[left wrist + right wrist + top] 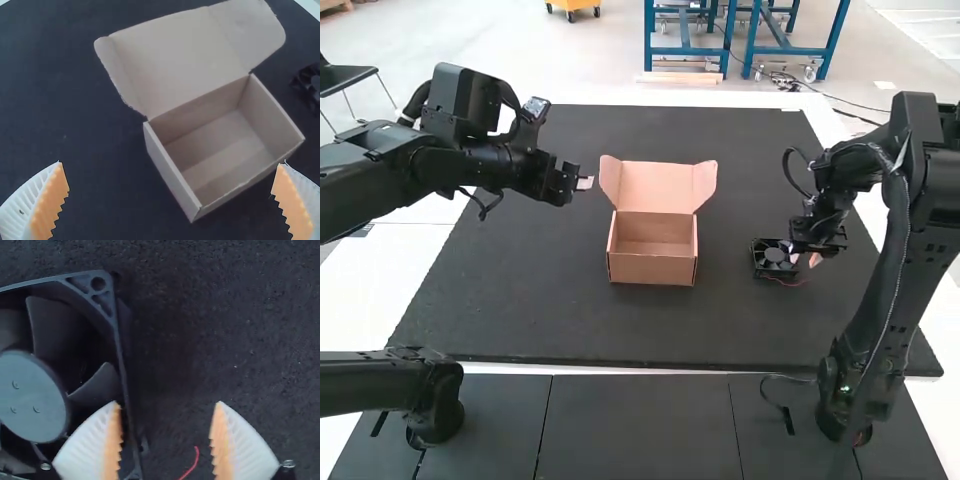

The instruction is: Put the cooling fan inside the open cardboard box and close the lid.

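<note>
1. The cardboard box (652,245) stands on the middle of the black mat (520,290), open at the top, with nothing inside it.
2. Its lid (658,185) stands up from the far edge of the box, with a small rounded flap at each end.
3. The cooling fan (775,258) lies on the mat to the right of the box, well apart from it and outside it.
4. A thin red wire (190,469) shows on the mat beside the fan's edge.
5. The right claw (166,437) is down at the fan's right side, its fingers partly open and closing. One ribbed finger (97,445) sits over the fan's blades just inside the frame and the other is over bare mat, so the frame's right edge lies between them. They are not closed on it.
6. The left claw (582,183) hangs above the mat just left of the lid, pointing towards the box. Its fingers (47,200) are spread wide and hold nothing.
</note>
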`<action>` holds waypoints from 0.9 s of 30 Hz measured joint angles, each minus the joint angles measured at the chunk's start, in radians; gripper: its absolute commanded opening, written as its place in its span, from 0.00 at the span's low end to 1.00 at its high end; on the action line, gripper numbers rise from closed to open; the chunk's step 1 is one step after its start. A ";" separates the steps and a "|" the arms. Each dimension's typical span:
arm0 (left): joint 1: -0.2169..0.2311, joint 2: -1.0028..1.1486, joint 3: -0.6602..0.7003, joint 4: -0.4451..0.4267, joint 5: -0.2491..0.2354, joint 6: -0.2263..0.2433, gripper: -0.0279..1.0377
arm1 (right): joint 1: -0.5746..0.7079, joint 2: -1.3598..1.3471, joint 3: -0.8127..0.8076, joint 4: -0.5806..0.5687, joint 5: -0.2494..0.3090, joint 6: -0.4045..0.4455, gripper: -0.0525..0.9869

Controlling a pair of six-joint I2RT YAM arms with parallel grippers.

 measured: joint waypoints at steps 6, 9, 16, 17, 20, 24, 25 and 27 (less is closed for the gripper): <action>0.000 0.000 0.000 -0.005 0.000 0.000 0.93 | 0.005 0.000 0.000 0.000 -0.038 0.000 0.03; 0.000 0.000 -0.003 -0.006 0.000 0.000 0.93 | 0.005 0.000 0.000 0.000 -0.039 0.004 0.03; 0.000 0.000 -0.042 -0.008 0.000 0.003 0.93 | 0.005 0.000 0.002 -0.035 -0.057 0.019 0.03; 0.000 0.000 -0.046 -0.007 0.000 0.003 0.93 | 0.005 0.000 0.002 -0.041 -0.060 0.020 0.03; 0.000 -0.001 -0.059 -0.005 0.000 0.003 0.93 | 0.005 -0.006 0.002 -0.067 -0.074 0.023 0.03; 0.000 -0.001 -0.090 0.003 0.000 0.007 0.93 | 0.005 -0.055 0.002 -0.113 -0.091 0.023 0.03; 0.000 -0.001 -0.096 0.005 0.000 0.007 0.93 | 0.005 -0.078 0.002 -0.124 -0.095 0.023 0.03; 0.000 -0.001 -0.106 0.009 0.000 0.007 0.93 | 0.005 -0.122 0.002 -0.143 -0.106 0.023 0.03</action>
